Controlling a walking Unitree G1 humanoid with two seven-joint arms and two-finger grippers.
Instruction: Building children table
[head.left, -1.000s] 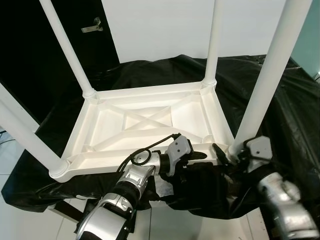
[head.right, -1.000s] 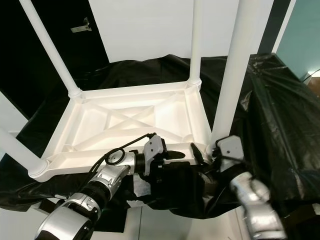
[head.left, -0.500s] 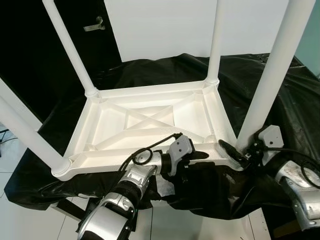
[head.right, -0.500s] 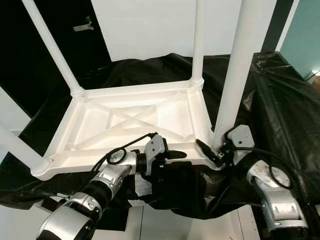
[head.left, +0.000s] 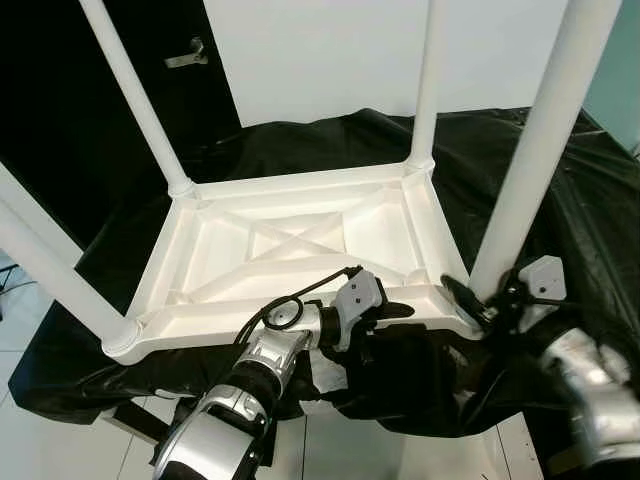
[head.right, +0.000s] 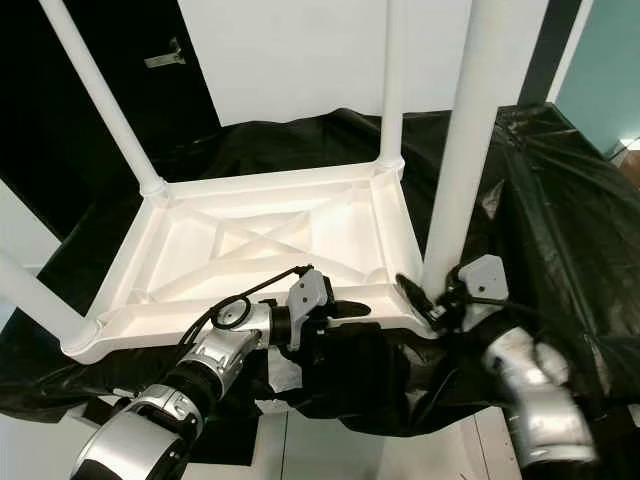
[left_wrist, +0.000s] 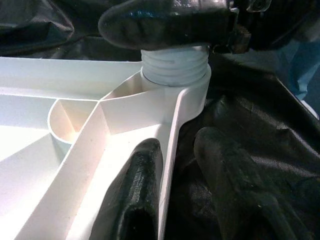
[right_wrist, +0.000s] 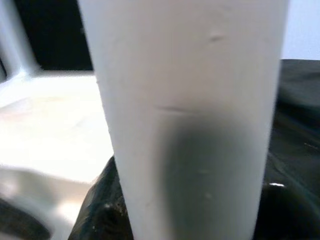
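Left gripper (left_wrist: 175, 200) stood open at the near rim of the upturned white table top (head.left: 290, 250), one finger on each side of the rim. Right gripper (head.left: 478, 305) closed around the base of the near-right leg (head.left: 535, 150) at its corner socket. Beyond, the top lay on black sheeting (head.left: 330, 145) with four legs upright; no legible markings were visible.

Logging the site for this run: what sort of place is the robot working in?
Probably an indoor room set up as a work area: a surface draped in black plastic sheeting, a plain white wall, a dark door with a lever handle, pale floor tiles.
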